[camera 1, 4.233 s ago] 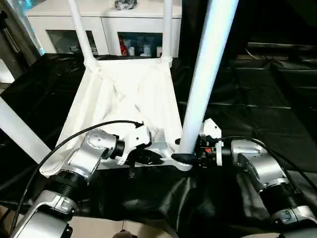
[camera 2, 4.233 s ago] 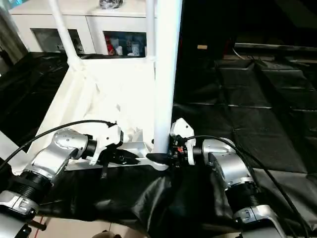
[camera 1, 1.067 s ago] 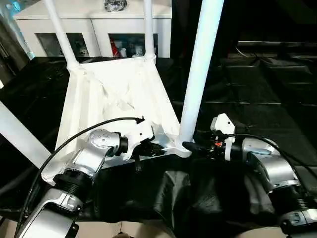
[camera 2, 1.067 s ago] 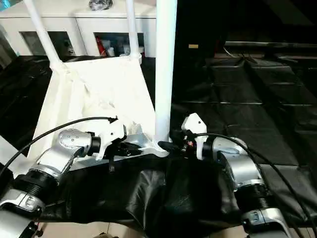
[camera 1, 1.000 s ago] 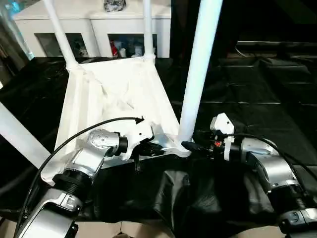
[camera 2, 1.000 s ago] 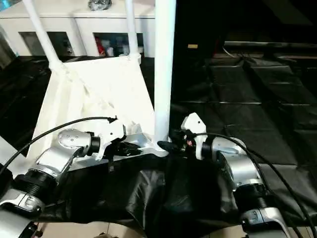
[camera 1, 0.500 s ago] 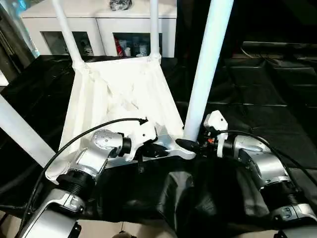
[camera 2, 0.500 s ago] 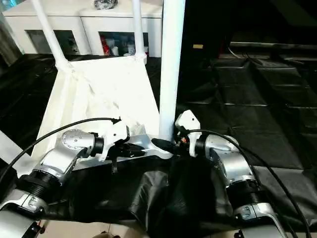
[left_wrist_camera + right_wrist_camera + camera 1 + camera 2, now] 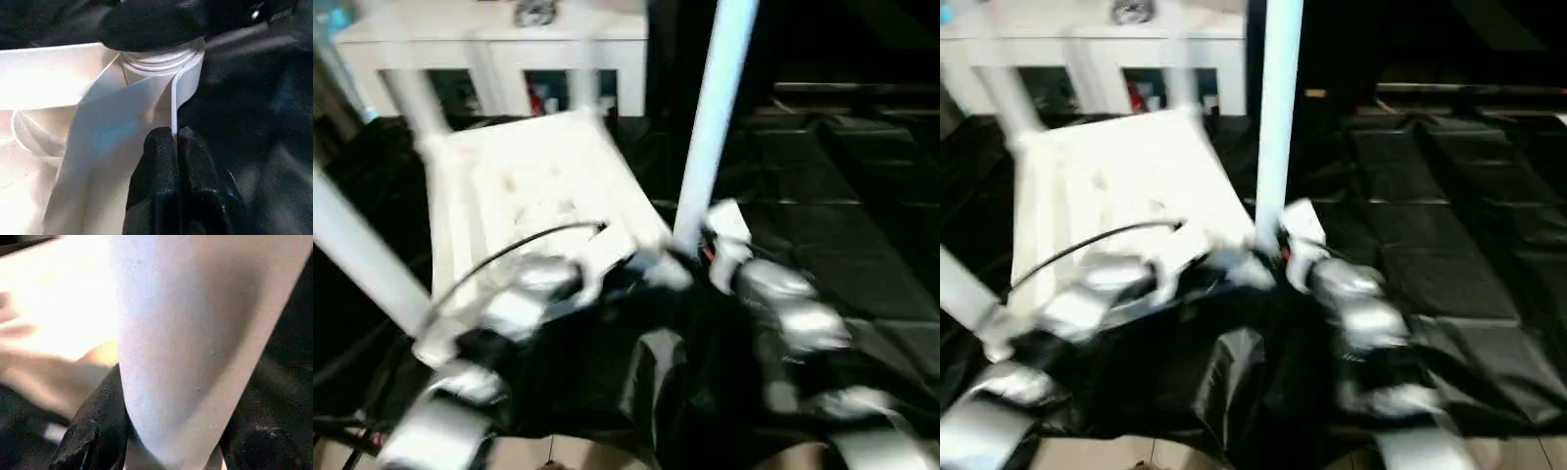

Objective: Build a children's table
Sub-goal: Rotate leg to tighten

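Observation:
The white children's table (image 9: 529, 186) lies upside down on black cloth, its ribbed underside up. Two legs (image 9: 411, 98) (image 9: 582, 88) stand in the far sockets, a third (image 9: 362, 255) slants at the near left. The fourth leg (image 9: 710, 127) rises from the near right corner socket (image 9: 161, 56). My left gripper (image 9: 175, 134) is shut on the thin rim of the table top right beside that socket. My right gripper (image 9: 171, 431) is shut on the base of the fourth leg (image 9: 186, 333), one black finger (image 9: 98, 431) pressing its side.
A white cabinet (image 9: 499, 49) with glass-fronted compartments stands behind the table. Black cloth (image 9: 822, 176) covers the floor to the right and front, bunched in folds (image 9: 646, 382) just under my forearms.
The head view has swung and smeared. My right gripper has turned and closed further at the base of the near right leg. My left gripper keeps its hold on the rim.

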Controlling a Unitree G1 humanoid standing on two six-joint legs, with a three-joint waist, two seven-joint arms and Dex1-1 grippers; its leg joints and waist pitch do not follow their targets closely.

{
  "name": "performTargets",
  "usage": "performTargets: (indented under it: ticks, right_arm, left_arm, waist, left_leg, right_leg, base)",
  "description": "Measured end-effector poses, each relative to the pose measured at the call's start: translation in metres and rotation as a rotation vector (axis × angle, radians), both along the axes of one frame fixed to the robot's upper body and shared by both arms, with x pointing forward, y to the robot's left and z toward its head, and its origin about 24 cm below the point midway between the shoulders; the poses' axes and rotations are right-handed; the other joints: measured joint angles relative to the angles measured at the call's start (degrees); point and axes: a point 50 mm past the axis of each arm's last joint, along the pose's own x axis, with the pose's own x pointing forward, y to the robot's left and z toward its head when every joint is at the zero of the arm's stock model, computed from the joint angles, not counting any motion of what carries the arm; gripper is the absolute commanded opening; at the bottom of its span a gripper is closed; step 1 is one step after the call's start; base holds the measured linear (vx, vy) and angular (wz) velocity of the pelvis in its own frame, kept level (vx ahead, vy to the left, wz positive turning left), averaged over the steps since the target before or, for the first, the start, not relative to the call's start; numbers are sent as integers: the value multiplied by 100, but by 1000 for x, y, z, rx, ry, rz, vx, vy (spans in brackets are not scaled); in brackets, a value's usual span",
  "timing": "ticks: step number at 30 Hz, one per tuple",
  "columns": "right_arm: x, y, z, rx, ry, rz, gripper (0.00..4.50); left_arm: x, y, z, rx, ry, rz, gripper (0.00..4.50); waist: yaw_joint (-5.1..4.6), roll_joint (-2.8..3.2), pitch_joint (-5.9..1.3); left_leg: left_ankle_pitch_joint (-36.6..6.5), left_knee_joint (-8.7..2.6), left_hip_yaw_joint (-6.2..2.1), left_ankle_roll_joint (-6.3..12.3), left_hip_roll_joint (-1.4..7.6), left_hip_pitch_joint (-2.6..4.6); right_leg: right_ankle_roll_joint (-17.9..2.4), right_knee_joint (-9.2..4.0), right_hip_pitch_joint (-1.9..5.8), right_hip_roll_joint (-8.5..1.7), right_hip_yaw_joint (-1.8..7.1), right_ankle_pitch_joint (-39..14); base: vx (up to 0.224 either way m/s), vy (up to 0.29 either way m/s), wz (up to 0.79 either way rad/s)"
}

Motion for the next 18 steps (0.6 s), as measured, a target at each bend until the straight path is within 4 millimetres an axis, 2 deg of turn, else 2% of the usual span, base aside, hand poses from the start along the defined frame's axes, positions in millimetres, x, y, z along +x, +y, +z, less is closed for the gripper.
performTargets:
  ticks: [3,5,6,8,9,12,18]
  right_arm:
    - [5,13,-1,-9,-10,-89,197]
    - [6,15,-2,-16,-22,-108,197]
    - [6,15,-1,-11,-31,-101,252]
    - [6,14,0,12,-32,-80,266]
    - [5,15,0,24,-30,-61,266]
    - [3,11,0,16,-27,15,309]
    - [-4,0,-1,-61,-7,233,309]
  left_arm:
    - [3,-11,0,-4,-13,41,0]
    - [4,-13,0,-6,-17,49,0]
    - [4,-13,0,-7,-16,48,0]
    - [3,-13,1,-9,-15,31,0]
    - [3,-11,1,-7,-15,23,0]
    - [2,-4,1,-2,-15,-12,0]
    - [-5,8,1,-6,-10,-115,0]
  waist:
    - [2,11,-6]
    - [8,22,-13]
    - [9,24,-14]
    - [11,26,-15]
    - [10,26,-15]
    - [10,27,-14]
    - [46,31,-12]
  left_leg:
    - [0,-2,0,0,0,-2]
    - [0,-1,0,0,-1,-4]
    - [-1,-4,0,1,-2,-6]
    - [-3,-9,0,1,-2,-7]
    - [-2,-13,0,1,-2,-7]
    - [-2,-25,-1,1,0,-12]
    - [-2,-25,-1,1,0,-10]
  right_leg:
    - [1,0,0,0,-1,1]
    - [1,-3,0,0,0,1]
    - [1,-4,0,-1,1,2]
    - [-7,-5,0,-1,0,6]
    - [-28,-4,0,-1,-2,19]
    - [-27,-2,0,1,-7,20]
    - [-27,-8,-3,0,-8,19]
  base:
    - [0,0,0]
    - [0,0,0]
    - [0,0,0]
    - [0,0,0]
    - [0,0,0]
    - [0,0,0]
    - [0,0,0]
